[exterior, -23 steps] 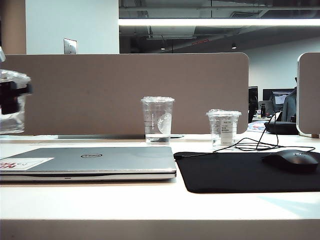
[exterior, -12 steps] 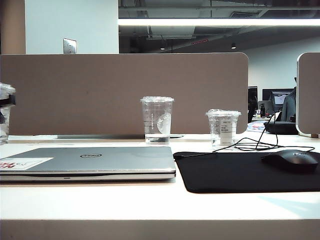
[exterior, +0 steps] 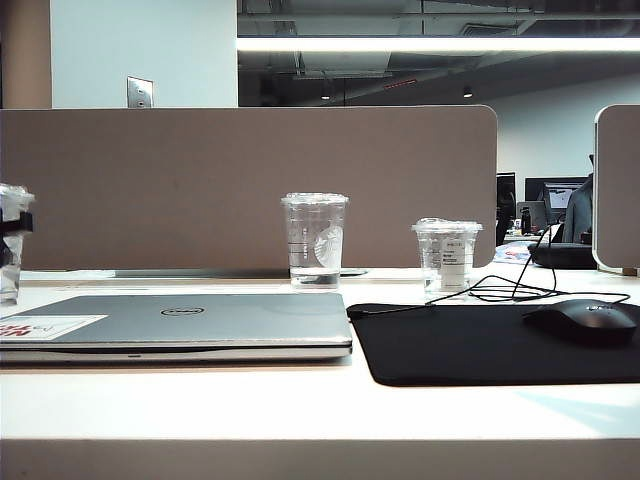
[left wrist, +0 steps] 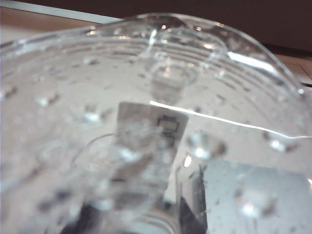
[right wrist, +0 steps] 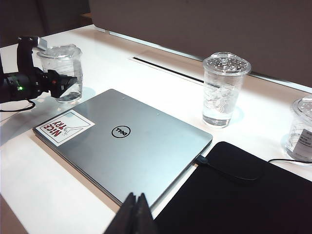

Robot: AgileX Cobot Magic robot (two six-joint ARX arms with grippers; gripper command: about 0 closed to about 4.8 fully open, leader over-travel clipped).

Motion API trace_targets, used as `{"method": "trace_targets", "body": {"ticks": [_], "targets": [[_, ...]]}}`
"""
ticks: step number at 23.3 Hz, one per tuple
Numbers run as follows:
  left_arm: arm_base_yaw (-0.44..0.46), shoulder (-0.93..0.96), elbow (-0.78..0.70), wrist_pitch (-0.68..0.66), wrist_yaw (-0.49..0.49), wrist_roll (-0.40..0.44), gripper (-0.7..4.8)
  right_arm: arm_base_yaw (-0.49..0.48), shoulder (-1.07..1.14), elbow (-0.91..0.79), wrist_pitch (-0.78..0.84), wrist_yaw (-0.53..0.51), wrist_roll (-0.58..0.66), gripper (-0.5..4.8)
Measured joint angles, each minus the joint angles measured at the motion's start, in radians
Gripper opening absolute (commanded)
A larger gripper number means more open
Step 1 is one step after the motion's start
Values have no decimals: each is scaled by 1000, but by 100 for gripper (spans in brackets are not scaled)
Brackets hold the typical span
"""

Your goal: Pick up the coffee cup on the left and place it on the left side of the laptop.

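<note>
Clear plastic is basically all the left wrist camera gets: the coffee cup (left wrist: 146, 112) fills that view, ridged rings round the wall, droplets on it, a pale patch on its side, sitting right up against the camera. Starting nearest in the right wrist view, the right gripper (right wrist: 134, 214) hangs over the near edge of the laptop (right wrist: 122, 146) with its two black fingers pressed together, nothing between them, so it's clenched on air. The laptop is closed, silver-grey, round logo mid-lid, white sticker with red print at the corner closest to the cup. Beside it on the other side lies the black mouse mat (right wrist: 234, 195), a cable running across it. Past the sticker corner, the left gripper (right wrist: 61, 84) comes in from the side and its black fingers sit on either side of the coffee cup (right wrist: 63, 73), clamped round the wall below the lid, so it's grasping the cup. The cup is upright, just off the laptop's left edge, its base down at or very near the white table (right wrist: 29, 185); can't tell if it's actually touching. In the exterior view the cup (exterior: 10, 240) is cut off at the left border, a dark band of gripper across it. Further back stand the taller cup with a logo (right wrist: 225, 87) and the short labelled cup (exterior: 446, 255), in front of the brown divider (exterior: 250, 180).
</note>
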Motion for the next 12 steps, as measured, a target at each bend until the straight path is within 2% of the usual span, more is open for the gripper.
{"method": "trace_targets", "body": {"ticks": [7, 8, 9, 10, 11, 12], "targets": [[0, 107, 0, 97, 2, 0, 187, 0, 0, 0, 0, 0, 0, -4], [0, 122, 1, 116, 1, 0, 230, 0, 0, 0, 0, 0, 0, -4], [0, 124, 1, 119, 1, 0, 304, 0, 0, 0, 0, 0, 0, -4], [0, 124, 1, 119, 1, -1, 409, 0, 0, 0, 0, 0, 0, -4], [0, 124, 1, 117, 1, 0, 479, 0, 0, 0, 0, 0, 0, -3], [0, 125, 1, 113, 2, 0, 479, 0, 0, 0, 0, 0, 0, -4]]}}
